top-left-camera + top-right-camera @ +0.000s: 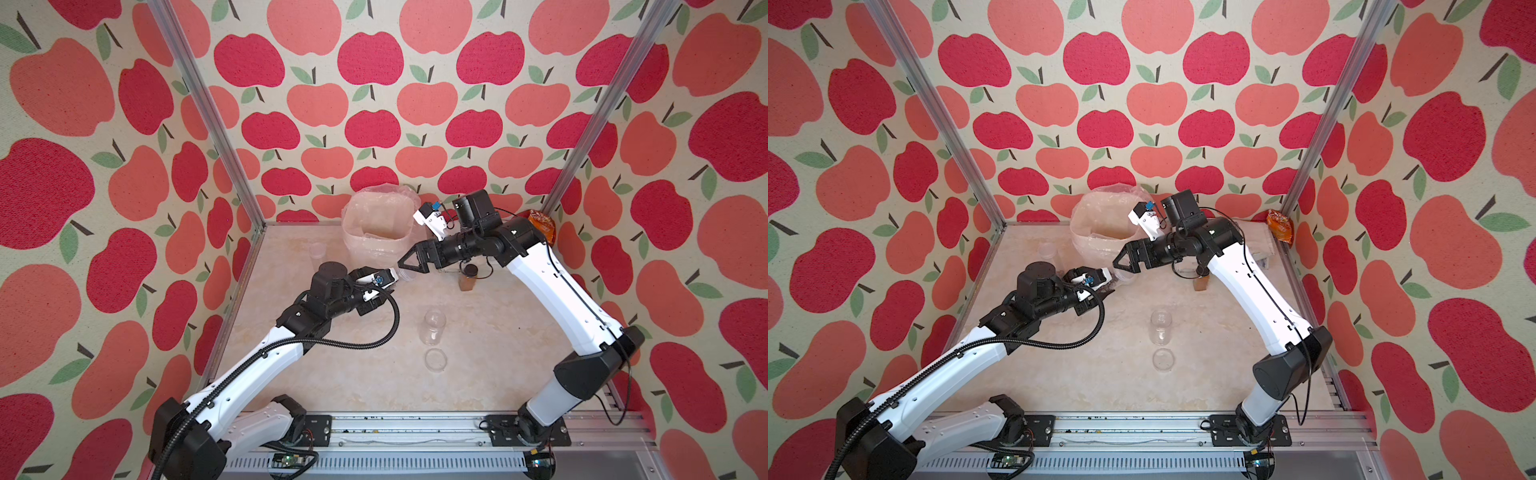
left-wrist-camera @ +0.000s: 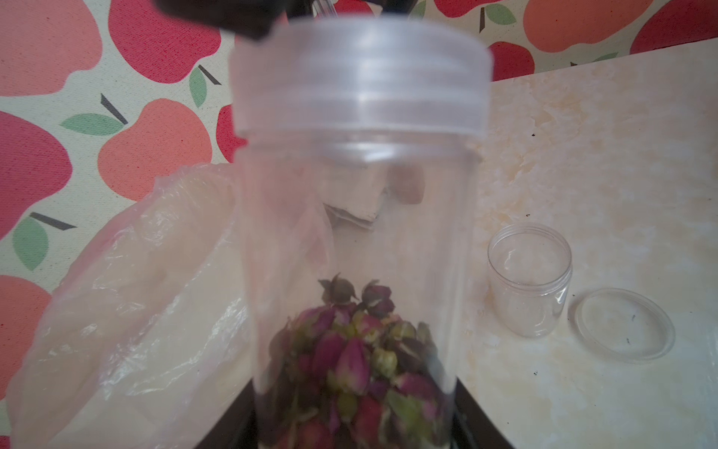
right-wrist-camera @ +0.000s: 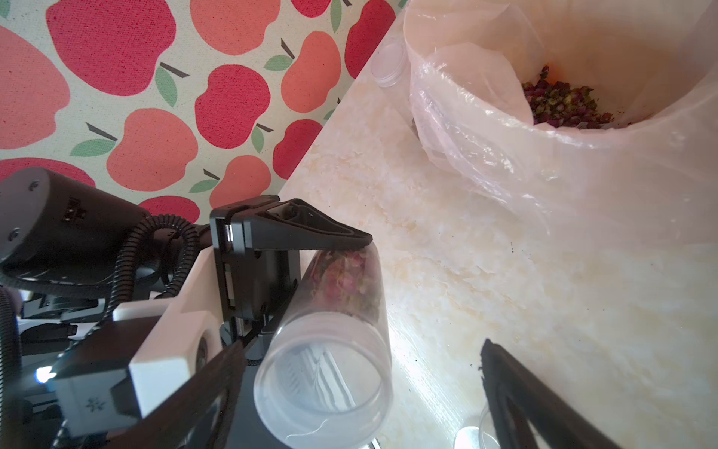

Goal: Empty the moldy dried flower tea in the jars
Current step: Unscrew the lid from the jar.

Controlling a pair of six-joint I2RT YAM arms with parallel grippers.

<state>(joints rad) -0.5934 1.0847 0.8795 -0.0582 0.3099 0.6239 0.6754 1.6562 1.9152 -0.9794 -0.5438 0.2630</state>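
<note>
Jar (image 2: 357, 233), long axis roughly upright, in left end effector's (image 1: 1109, 286) pinch, lid (image 2: 359, 77) toward wide-spread right end effector (image 1: 409, 268).

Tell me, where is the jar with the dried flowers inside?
In both top views the jar is held by the left gripper just in front of the plastic-lined bin, the right gripper open around its lid.

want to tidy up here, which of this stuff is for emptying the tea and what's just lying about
For the job: held jar, tea, bin, empty jar, lid.
Lying about: amber jar, orange packet.
</note>
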